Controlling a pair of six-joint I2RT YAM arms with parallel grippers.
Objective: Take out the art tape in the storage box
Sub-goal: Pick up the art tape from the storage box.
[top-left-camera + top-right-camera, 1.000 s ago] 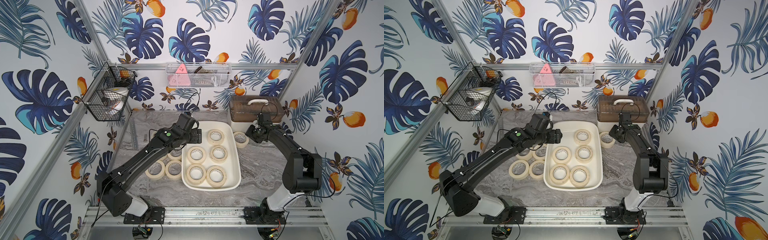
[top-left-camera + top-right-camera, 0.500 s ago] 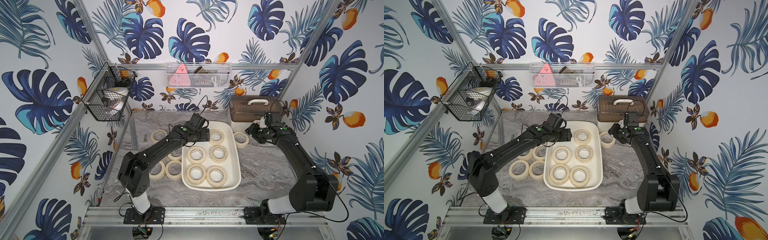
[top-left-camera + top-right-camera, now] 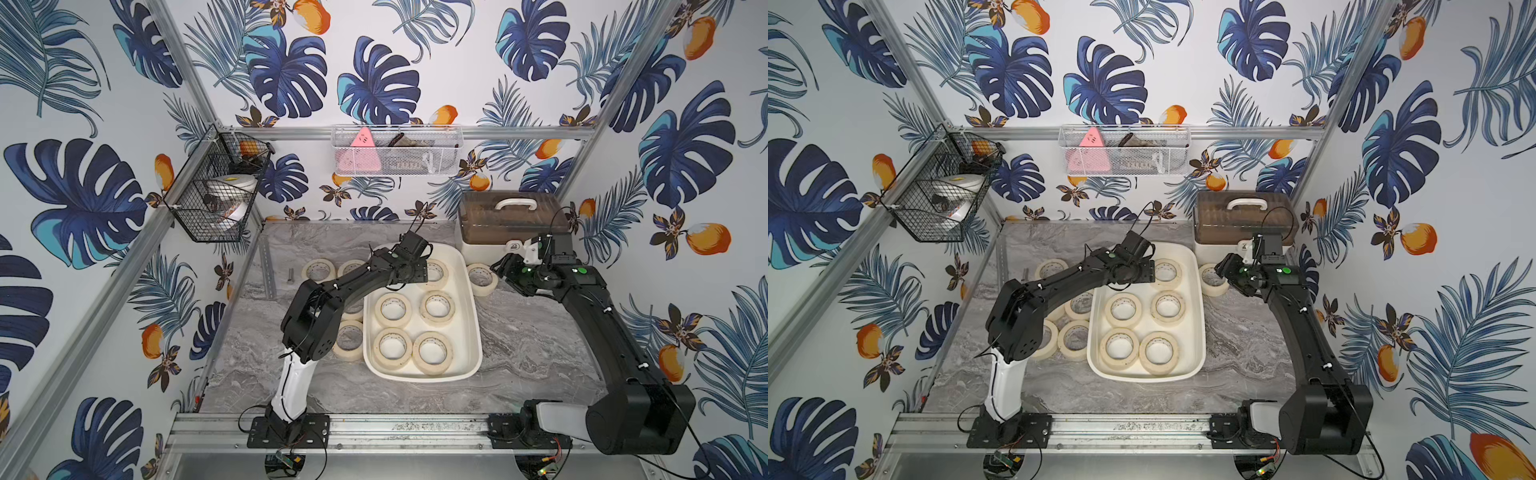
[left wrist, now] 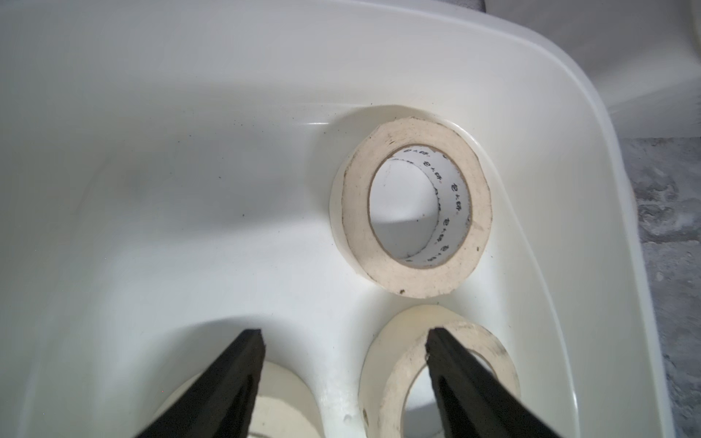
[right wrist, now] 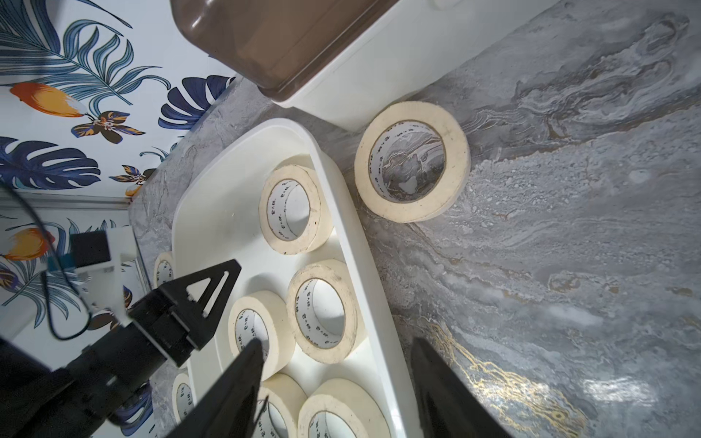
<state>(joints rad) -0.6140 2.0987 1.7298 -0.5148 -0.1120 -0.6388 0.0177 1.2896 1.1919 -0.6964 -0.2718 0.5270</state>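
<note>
The storage box (image 3: 473,320) is found on the marble tabletop (image 3: 540,353). Five rolls of art tape (image 3: 392,309) are counted lying flat inside it: four in two pairs toward its near end and one at its far right corner. The left gripper (image 4: 341,333) is held over the far half of the box, its jaws spread apart with nothing between them. The far-corner roll lies ahead of the fingertips, untouched, and is partly hidden in both top views by the left arm (image 3: 332,291). The right gripper (image 5: 335,341) is held above the table to the right of the box, its jaws likewise parted and empty. A loose roll (image 3: 482,279) is noted off the box's far right corner, just beside a cream case (image 3: 511,224) with a brown lid. To the left of the box further rolls (image 3: 318,270) are seen on the table, several partly covered by the left arm. A black wire basket (image 3: 216,199) and a white mesh basket (image 3: 397,153) hang on the walls beyond the box.
</note>
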